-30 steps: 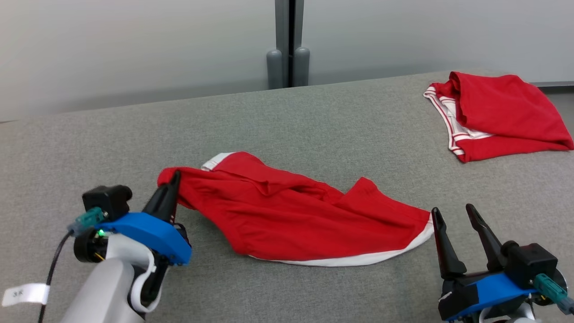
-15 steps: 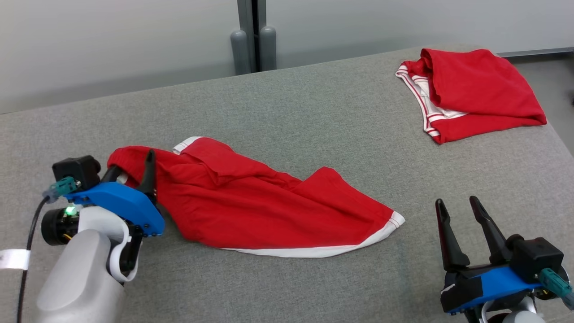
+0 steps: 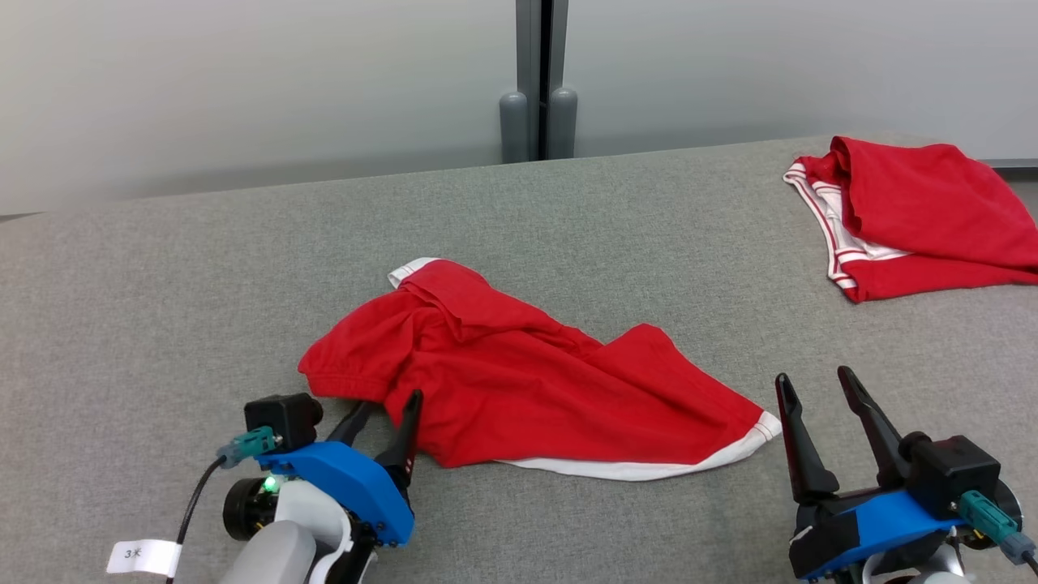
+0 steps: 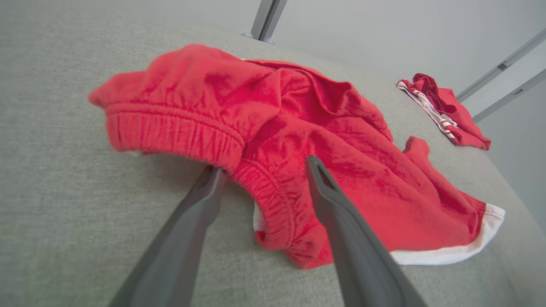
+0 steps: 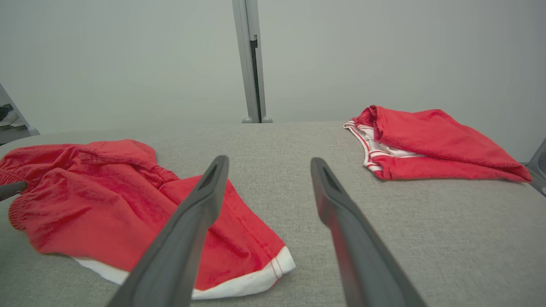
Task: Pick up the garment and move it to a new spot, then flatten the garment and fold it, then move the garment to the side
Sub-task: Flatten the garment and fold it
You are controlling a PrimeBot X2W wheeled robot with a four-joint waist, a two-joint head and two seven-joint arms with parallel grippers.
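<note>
Two grippers, both with fingers apart. The left gripper (image 3: 392, 401), clamped on the waistband a second ago, has let go; its fingers now straddle that elastic edge, one tip tucked under it. The garment (image 3: 527, 381) lies crumpled in front of the post (image 3: 539, 81): relocated, not yet flattened, so smoothing likely comes next. The right gripper (image 3: 812, 375) waits empty, forward and right of the post, just off the white hem. Grey fabric surface (image 3: 203, 284); folded red pile (image 3: 924, 203) right of the post; pale wall (image 3: 243, 81) behind it.
</note>
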